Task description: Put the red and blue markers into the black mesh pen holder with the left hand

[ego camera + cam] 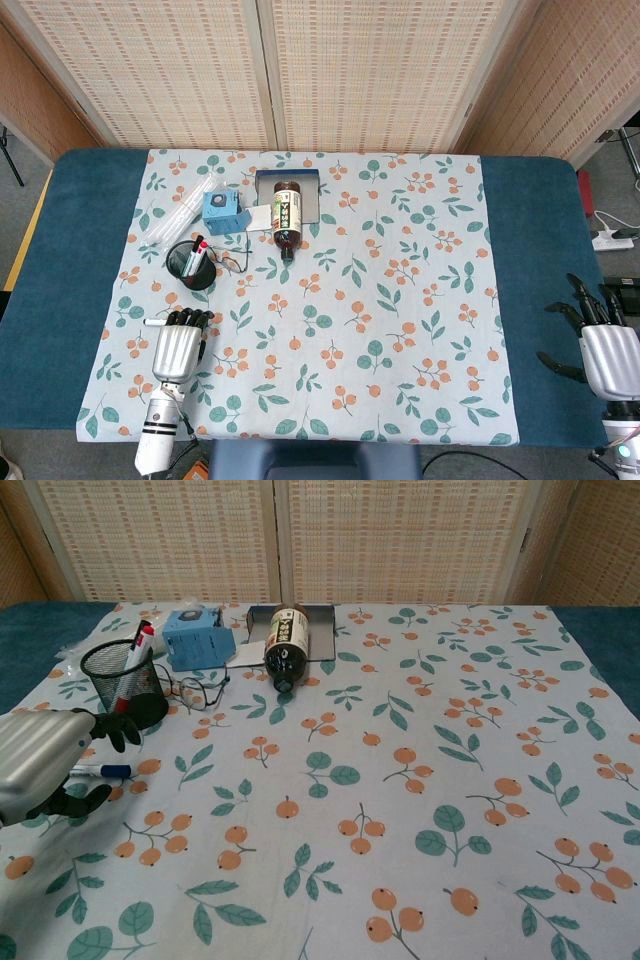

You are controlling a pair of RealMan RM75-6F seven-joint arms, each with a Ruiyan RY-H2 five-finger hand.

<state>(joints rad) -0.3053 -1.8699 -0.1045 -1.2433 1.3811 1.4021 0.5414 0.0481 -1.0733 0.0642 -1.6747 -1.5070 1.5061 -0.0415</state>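
Observation:
The black mesh pen holder stands at the left of the floral cloth with the red marker upright inside it. The blue marker lies flat on the cloth in front of the holder, its white barrel end sticking out to the left of my left hand. That hand hovers right over the marker, fingers curved down around it, thumb below; a grip on it cannot be made out. My right hand hovers open above the table's right edge, far from everything.
A blue box, a brown bottle lying down on a small tray, eyeglasses and a clear plastic bag crowd the area behind the holder.

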